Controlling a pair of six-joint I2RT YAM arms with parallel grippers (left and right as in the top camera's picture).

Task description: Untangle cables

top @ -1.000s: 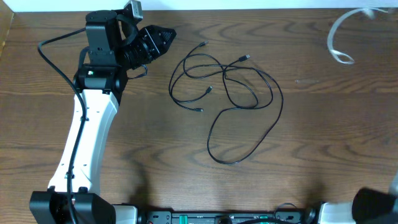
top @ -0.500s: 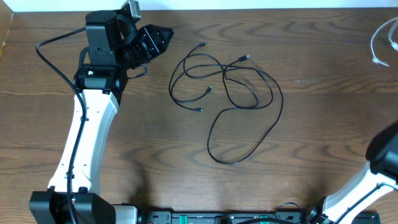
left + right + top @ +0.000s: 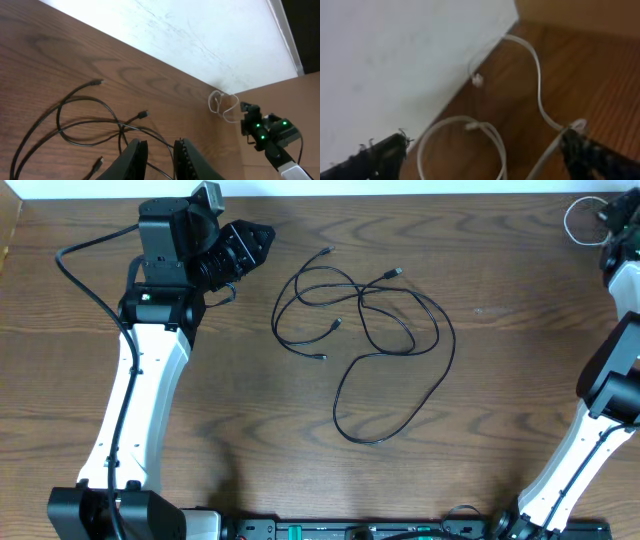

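At the far right corner of the table point(image 3: 520, 410), I have the right gripper point(image 3: 485, 140) over the white cable point(image 3: 538, 85) with its fingers spread wide. One strand runs up against one fingertip point(image 3: 580, 145), but as far as I can see nothing is clamped. I read the placing as deliberate: the white cable lies coiled well apart from the black cable point(image 3: 395, 330), which sprawls mid-table in overlapping loops, its small plugs toward the back edge. The left gripper point(image 3: 160, 145) hovers near the back left, aimed along the table toward those loops. Its fingers are nearly together, with a slim gap and nothing between them, so I judge it parked rather than reaching. Little stands in the way. Bare wood surrounds the black loops, and a white wall point(image 3: 175, 30) rises just behind the white cable, leaving scant room there. The black cable crosses itself several times, so I judge that tangle to be the work left.
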